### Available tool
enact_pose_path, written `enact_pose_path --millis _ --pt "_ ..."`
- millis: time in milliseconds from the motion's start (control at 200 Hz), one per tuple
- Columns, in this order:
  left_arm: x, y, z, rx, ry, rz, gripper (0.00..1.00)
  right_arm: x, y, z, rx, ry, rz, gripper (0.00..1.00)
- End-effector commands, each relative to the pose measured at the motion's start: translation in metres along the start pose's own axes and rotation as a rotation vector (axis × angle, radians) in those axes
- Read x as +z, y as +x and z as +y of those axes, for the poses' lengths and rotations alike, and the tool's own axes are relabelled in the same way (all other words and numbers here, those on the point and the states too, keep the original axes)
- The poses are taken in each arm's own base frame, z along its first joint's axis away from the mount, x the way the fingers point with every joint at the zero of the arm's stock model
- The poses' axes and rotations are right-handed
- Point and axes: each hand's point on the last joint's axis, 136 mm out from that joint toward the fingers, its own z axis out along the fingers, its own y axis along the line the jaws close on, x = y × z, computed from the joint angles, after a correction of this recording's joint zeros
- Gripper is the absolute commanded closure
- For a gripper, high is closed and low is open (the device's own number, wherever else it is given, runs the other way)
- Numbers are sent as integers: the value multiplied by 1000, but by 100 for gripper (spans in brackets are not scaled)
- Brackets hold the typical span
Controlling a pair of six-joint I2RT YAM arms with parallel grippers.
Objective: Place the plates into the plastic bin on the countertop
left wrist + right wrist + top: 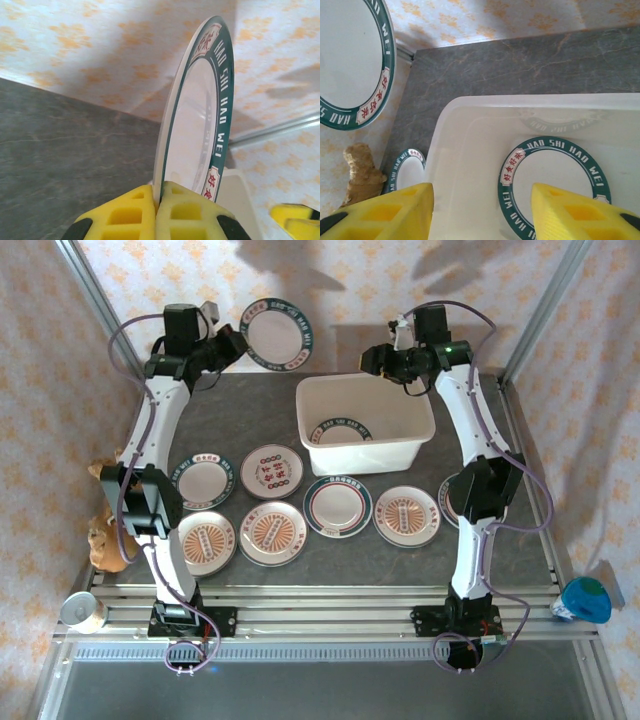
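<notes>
- Dish, white and round with a dark teal rim (277,333), is held face up in the left end effector (236,342) over the far-left corner of the dark grey stone-look worktop (240,420), seen from above; the arm is stretched forward, probably to carry it to the white translucent plastic bin (365,455) mid-worktop.
- Left wrist: yellow foam pads (125,215) clamp its rim, fully closed.
- Right wrist: right end effector (480,210) hangs over the bin, jaws apart and empty, above another teal-rimmed plate (552,175) lying inside.

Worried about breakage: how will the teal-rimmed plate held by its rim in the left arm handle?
Probably stiff: the teal-rimmed plate holds its shape pinched at one rim by the left jaws. Its glossy face looks slippery. Set down on edge, it might roll.
</notes>
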Motion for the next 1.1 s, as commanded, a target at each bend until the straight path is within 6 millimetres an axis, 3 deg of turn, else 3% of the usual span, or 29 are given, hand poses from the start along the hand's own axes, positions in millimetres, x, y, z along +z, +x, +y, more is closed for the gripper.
enact_pose_path --millis 0,150,500,751,946,1096 --pt "-7 -5 -56 27 177 1 100 -12 -14 24 -65 -97 -52 46" --pt "4 14 -80 14 274 61 100 -11 -19 31 -68 -155 -87 46" --pt "14 32 -78 -1 282 97 100 -15 -18 42 -94 -229 -167 49" --pt "17 37 -81 9 275 104 100 -34 -15 47 -155 -207 -242 49" --pt "21 44 -85 16 280 126 100 -36 -28 60 -129 -294 -288 47" --pt "18 43 -93 20 301 122 100 -29 -39 58 -62 -315 -291 48"
